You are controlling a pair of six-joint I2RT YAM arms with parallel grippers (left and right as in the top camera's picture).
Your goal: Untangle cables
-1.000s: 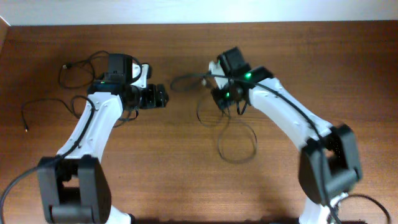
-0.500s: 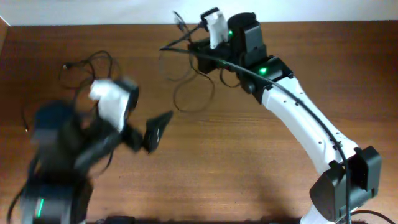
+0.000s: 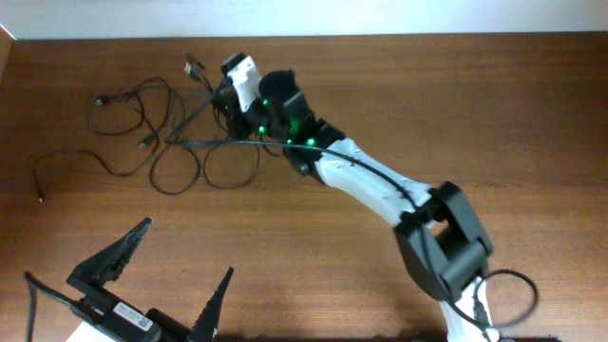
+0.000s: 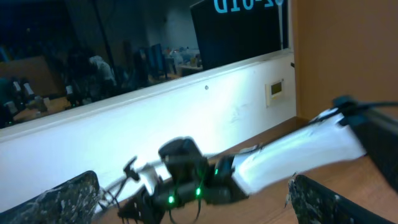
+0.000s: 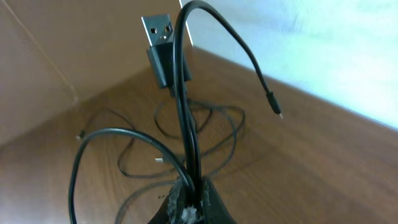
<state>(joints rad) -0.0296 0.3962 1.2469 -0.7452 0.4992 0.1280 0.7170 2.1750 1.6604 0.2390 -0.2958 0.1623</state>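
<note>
Your right gripper (image 5: 189,210) is pressed together on cord. The right wrist view shows at least two black strands of the cables (image 3: 144,142) pinched there and rising out of the jaws. One strand ends in a USB-A plug (image 5: 163,42) at the top. Another curves off right to a small connector (image 5: 277,113), type too small to tell. Held high like this, probably so the cable stays clear of the worktop on its way to the pile.

The rest of the cables lies on the worktop (image 3: 399,104) at far left. The loose loops overlap and a couple of plug ends stick out toward the left edge. One straight, taut-looking strand runs along the right arm to its gripper; that is the arm's own camera cable. The right arm (image 3: 380,190) reaches from near right across to far centre-left to get there.

Your left gripper (image 3: 190,245) is spread wide and holds nothing. It sits at near left, well apart from the cables, and its wrist camera looks across at the right arm, not down. It looks parked clear to give the right arm room.

My read: the right gripper is bringing a separate cable over to the pile, where the loops are not yet separated. Next you'd want the right gripper to open and let its cable down by the others. The risk is that the cable catches in the loops as it is set down.
</note>
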